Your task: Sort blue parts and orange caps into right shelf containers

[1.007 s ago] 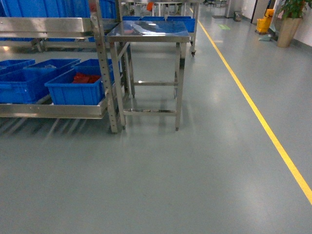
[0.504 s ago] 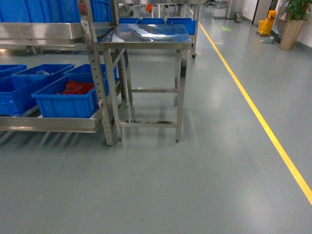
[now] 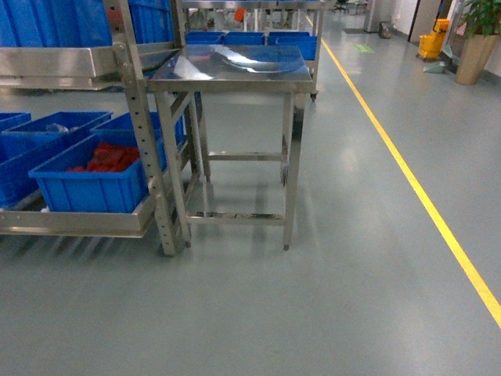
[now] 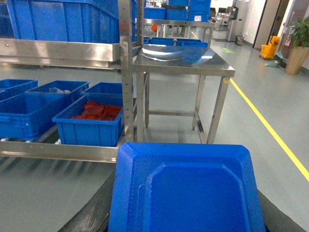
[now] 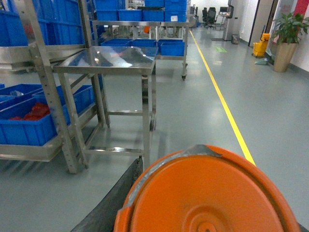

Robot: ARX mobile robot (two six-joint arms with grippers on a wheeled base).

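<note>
Collision with the bare stainless-steel table [image 3: 227, 66] looks the main risk while the base manoeuvres. Beside that table's left legs, a blue ribbed plastic crate [image 3: 90, 188] holds red pieces. Both grippers show, the left holding a blue plastic object and the right a round orange one.

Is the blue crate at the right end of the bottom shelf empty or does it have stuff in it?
Not empty: the blue crate holds red pieces piled inside.
</note>
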